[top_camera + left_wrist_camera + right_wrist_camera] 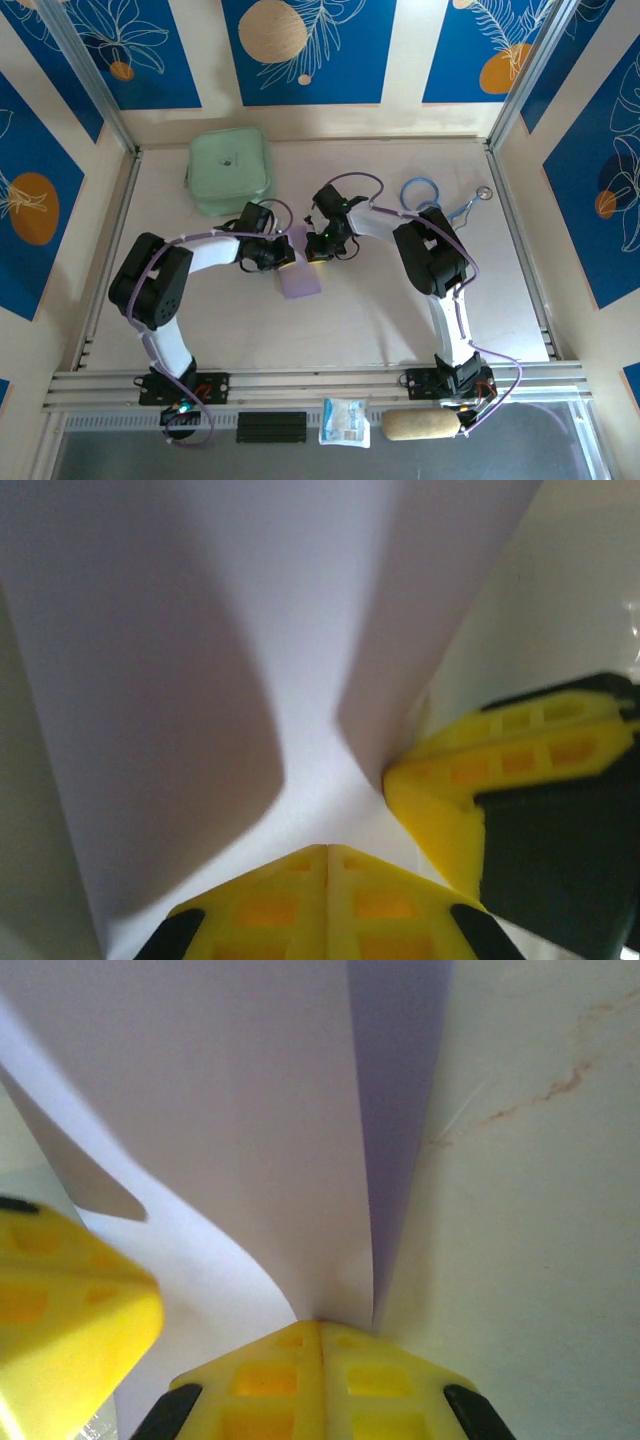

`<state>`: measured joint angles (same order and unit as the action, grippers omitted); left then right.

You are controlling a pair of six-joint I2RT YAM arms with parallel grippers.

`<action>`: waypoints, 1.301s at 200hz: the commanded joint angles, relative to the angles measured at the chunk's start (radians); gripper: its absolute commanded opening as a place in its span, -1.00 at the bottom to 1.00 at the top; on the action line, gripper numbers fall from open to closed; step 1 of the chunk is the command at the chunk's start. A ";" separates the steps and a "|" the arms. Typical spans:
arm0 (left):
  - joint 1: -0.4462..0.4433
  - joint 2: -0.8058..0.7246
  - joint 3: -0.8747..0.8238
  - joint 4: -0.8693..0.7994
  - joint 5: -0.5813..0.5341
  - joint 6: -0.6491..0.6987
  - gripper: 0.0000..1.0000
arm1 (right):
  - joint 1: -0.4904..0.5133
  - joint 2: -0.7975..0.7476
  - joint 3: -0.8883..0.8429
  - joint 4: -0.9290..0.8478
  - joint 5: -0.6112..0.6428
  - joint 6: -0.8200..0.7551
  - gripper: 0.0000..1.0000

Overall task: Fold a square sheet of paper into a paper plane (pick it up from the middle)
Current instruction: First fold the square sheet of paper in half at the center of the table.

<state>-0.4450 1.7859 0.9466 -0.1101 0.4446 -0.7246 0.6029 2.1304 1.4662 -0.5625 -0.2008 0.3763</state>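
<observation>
Two grippers meet at the middle of the table [400, 330], both closed on the square sheet of paper [301, 279]. In the top view the sheet lies between them and trails toward six o'clock. The left gripper [327, 852] comes in from nine o'clock, its yellow tips pressed flat together on the near edge of the lilac sheet. From there the paper stretches away toward twelve o'clock under two soft shadows with a lit strip between. The right gripper [320, 1324] comes in from three o'clock, its tips likewise tight together, pinching the sheet where a darker flap stands on edge toward one o'clock. Each wrist view catches the other arm's yellow finger just beside its own, so the two pinches sit close together. That closeness probably lets one arm anchor the sheet while the other bends a flap over, keeping so limp a paper from sagging or sliding. I judge a fold is under way and no dart shape is formed yet. The mint-green pouch [229, 170] rests close beside the left gripper at eleven o'clock, out of the working area.
</observation>
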 commanded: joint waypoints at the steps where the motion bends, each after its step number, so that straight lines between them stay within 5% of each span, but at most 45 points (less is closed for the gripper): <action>1: 0.034 0.029 -0.003 0.039 0.016 0.017 -0.88 | -0.003 0.102 -0.050 -0.137 0.166 -0.018 -0.98; 90: 0.162 -0.059 -0.182 0.012 -0.037 0.091 -0.89 | -0.011 0.117 -0.050 -0.150 0.201 -0.019 -0.97; 141: 0.113 -0.181 -0.139 0.076 0.071 0.024 -0.89 | -0.017 0.120 -0.045 -0.156 0.198 -0.013 -0.97; 190: 0.062 -0.029 -0.034 0.152 0.114 -0.009 -0.88 | -0.020 0.131 -0.052 -0.165 0.202 -0.011 -0.97; 260: 0.099 0.103 -0.026 0.126 -0.001 -0.004 -0.90 | -0.022 0.135 -0.053 -0.174 0.212 -0.018 -0.97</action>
<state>-0.3706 1.8420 0.9283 0.0200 0.4839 -0.7284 0.6022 2.1395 1.4796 -0.5808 -0.1947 0.3737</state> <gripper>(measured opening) 0.057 0.055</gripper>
